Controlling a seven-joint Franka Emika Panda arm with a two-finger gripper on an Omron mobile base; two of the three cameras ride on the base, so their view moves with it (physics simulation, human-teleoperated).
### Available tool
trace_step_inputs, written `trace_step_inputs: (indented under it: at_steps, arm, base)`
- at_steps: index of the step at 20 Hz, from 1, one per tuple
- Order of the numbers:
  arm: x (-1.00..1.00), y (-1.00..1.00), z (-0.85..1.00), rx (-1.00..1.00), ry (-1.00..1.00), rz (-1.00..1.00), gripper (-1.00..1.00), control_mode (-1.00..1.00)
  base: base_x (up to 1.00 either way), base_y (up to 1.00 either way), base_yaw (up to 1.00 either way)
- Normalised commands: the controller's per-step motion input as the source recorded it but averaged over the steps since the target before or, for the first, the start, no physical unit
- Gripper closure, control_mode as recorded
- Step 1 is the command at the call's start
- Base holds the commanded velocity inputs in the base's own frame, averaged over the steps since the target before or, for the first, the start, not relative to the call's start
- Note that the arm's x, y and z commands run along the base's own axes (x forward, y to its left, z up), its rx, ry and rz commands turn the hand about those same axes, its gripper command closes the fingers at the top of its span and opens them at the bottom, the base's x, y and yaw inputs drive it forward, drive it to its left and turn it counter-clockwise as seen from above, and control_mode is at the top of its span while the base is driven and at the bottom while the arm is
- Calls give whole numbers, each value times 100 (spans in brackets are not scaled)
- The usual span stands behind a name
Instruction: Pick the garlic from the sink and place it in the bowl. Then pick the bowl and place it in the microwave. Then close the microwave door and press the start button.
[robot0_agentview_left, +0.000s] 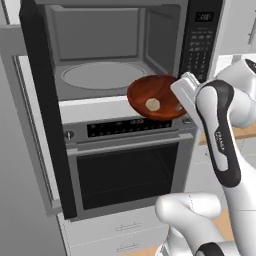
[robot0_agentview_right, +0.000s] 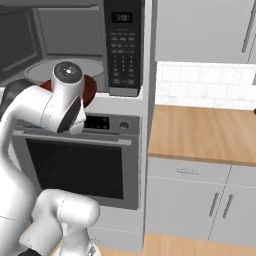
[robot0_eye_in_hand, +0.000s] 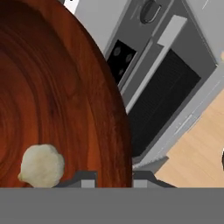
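Note:
The reddish-brown wooden bowl (robot0_agentview_left: 150, 92) hangs tilted in the air just in front of the open microwave (robot0_agentview_left: 100, 75), level with its floor. The pale garlic (robot0_agentview_left: 152, 104) lies inside the bowl. My gripper (robot0_agentview_left: 178, 102) is shut on the bowl's right rim. In the hand view the bowl (robot0_eye_in_hand: 57, 96) is close up with the garlic (robot0_eye_in_hand: 41, 165) low in it, and the rim passes between my gripper (robot0_eye_in_hand: 114, 179) tips. The black microwave door (robot0_agentview_left: 45, 125) stands swung wide open at the left. The keypad panel (robot0_agentview_left: 200, 40) is to the right of the cavity. The sink is out of view.
A wall oven (robot0_agentview_left: 125, 170) with a dark window sits right below the microwave, with drawers under it. A wooden counter (robot0_agentview_right: 200, 132) with white cabinets runs to the right. My own forearm (robot0_agentview_right: 55, 107) hides most of the bowl (robot0_agentview_right: 90, 90) in the right base view.

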Motion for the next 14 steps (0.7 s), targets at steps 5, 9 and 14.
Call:
trace_step_inputs:
  at_steps: [5,9,14]
  arm:
    - [27,26,60,0,-30,-8,100,-100]
    - [95,77,86,0,-39,-14,100,-100]
    - [100,82,2,0,-2,-26,100,-100]
  base:
    - [6,14,-6]
    - [0,0,0]
    - [0,0,0]
